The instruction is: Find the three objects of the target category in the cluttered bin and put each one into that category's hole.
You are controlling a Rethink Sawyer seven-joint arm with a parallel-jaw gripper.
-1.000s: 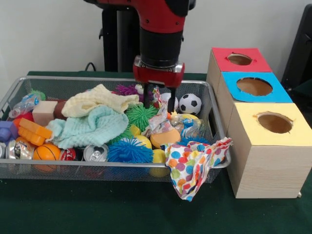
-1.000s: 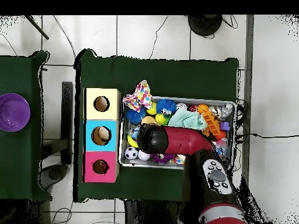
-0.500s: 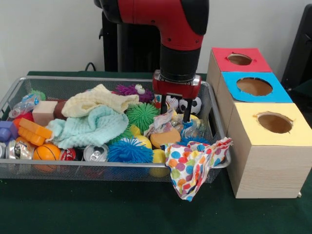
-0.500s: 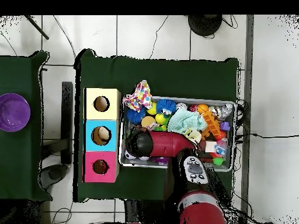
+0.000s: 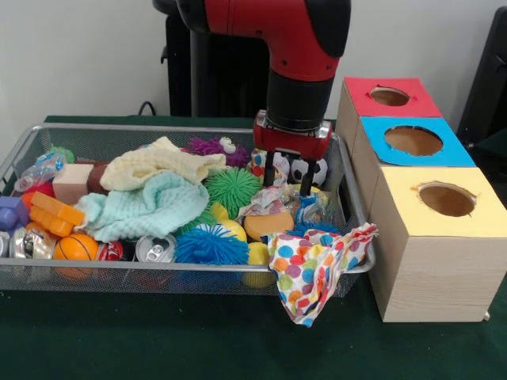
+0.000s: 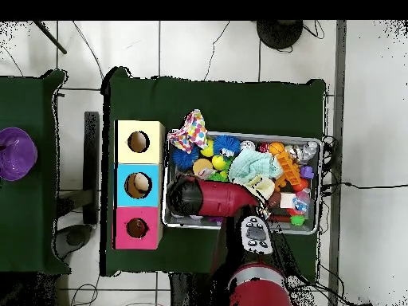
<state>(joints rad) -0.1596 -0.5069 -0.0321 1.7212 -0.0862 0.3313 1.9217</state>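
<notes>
With the gripper (image 5: 286,176) poised, fingers (image 5: 269,168) spread and empty, over the crumpled wrappers, lower straight down, avoid the bin (image 5: 352,207) wall, then close.

Three holed boxes (image 5: 412,142) (red, blue, yellow); three cloths (image 5: 146,206); several spiky balls (image 5: 210,244); one soda can (image 5: 155,249).

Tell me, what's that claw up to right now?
Claw open, empty, low over crumpled wrappers at the wire bin's box end. Three box holes unblocked. Soccer ball and polka-dot cloth crowd nearby.
</notes>
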